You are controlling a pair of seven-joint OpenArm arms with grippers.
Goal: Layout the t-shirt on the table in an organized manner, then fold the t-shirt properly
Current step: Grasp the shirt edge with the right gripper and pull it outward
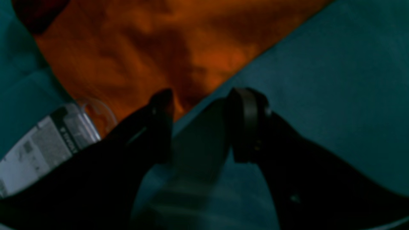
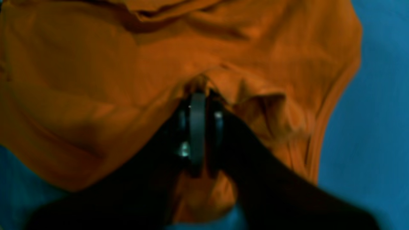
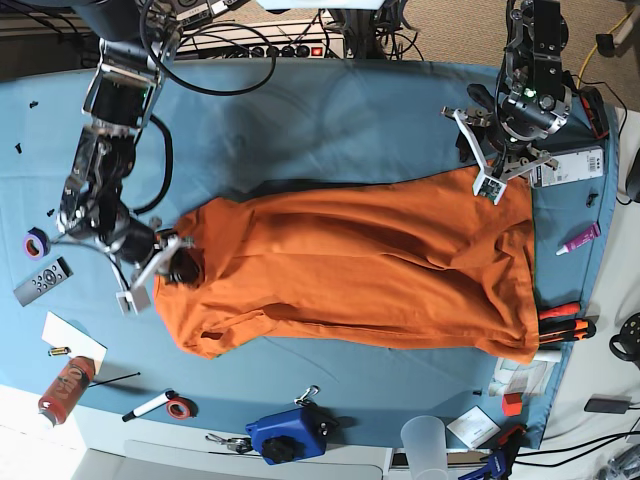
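Observation:
The orange t-shirt [image 3: 360, 270] lies spread lengthwise across the teal table [image 3: 330, 120], with wrinkles and a rumpled end at the base view's left. My right gripper [image 3: 176, 264] is at that left end. In the right wrist view its jaws [image 2: 198, 92] stand pressed together, with a bunched fold of the t-shirt [image 2: 96, 80] pinched at the tips. My left gripper [image 3: 497, 172] hovers at the shirt's far right corner. In the left wrist view it [image 1: 204, 105] is open over the bare table [image 1: 319, 95], with the t-shirt's [image 1: 143, 48] corner just ahead of the left fingertip [image 1: 163, 102].
A white labelled box [image 3: 570, 165] sits right of my left gripper and shows in the wrist view [image 1: 41, 147]. A pink tube [image 3: 580, 238] and orange-handled tools [image 3: 565, 318] line the right edge. A remote [image 3: 40, 282], tape roll [image 3: 37, 242], red can [image 3: 65, 385], blue device [image 3: 290, 435] and cup [image 3: 428, 440] ring the left and front.

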